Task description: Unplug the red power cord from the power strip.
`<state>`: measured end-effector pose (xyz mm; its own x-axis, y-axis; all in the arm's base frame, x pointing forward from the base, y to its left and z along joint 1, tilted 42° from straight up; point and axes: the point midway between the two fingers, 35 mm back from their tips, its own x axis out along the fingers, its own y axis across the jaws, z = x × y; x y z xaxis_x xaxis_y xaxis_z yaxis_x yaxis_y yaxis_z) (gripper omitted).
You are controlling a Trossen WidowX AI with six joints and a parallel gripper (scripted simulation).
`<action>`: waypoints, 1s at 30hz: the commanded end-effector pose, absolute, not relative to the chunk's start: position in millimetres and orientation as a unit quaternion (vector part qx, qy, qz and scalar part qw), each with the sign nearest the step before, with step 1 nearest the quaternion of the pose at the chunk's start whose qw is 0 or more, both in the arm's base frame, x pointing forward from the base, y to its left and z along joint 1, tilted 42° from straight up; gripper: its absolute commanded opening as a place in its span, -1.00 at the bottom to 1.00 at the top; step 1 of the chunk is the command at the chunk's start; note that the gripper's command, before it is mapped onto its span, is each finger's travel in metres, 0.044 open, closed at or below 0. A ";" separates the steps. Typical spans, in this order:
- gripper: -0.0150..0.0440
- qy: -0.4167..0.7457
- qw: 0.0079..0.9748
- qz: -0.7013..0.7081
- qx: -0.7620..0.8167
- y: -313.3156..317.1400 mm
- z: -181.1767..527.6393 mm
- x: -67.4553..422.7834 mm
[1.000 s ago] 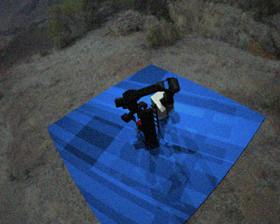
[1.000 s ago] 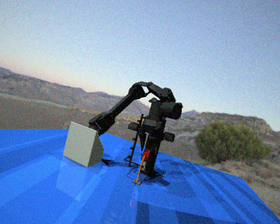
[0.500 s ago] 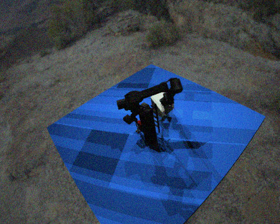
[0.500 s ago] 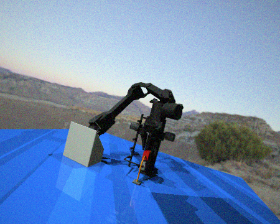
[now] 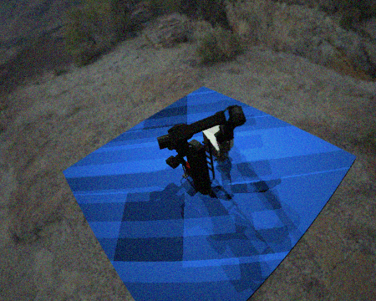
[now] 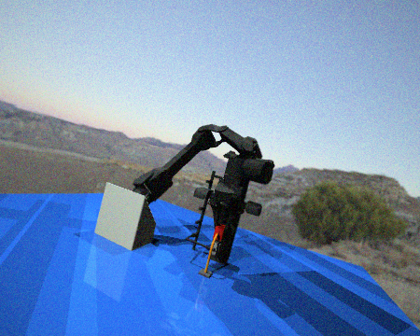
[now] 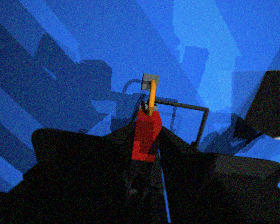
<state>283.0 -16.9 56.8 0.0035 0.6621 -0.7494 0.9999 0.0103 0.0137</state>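
Observation:
The black power strip stands upright on the blue surface. The red plug is at its side. An orange cord runs from the plug down to a small grey block. My gripper reaches down beside the strip. Its dark fingers lie against both sides of the plug in the wrist view, shut on it. The seam between plug and strip is hidden, so I cannot tell whether the plug sits in its socket.
A thin black ladder-like frame stands close beside the strip. A pale box stands by the arm's base. The small grey block lies at the cord's lower end.

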 end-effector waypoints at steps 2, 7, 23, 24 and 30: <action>-0.35 0.646 0.297 -0.284 0.643 -16.9 57.2 283.2; -0.46 0.646 0.297 -0.284 0.643 -16.9 57.2 283.2; -0.49 0.645 0.297 -0.286 0.643 -32.5 44.4 285.4; -0.49 0.645 0.297 -0.286 0.643 -33.8 43.4 285.5; -0.49 0.645 0.297 -0.286 0.644 -41.8 37.5 285.8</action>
<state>284.9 -17.2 51.6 -0.0046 0.7033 -0.7109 0.9996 0.0229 0.0161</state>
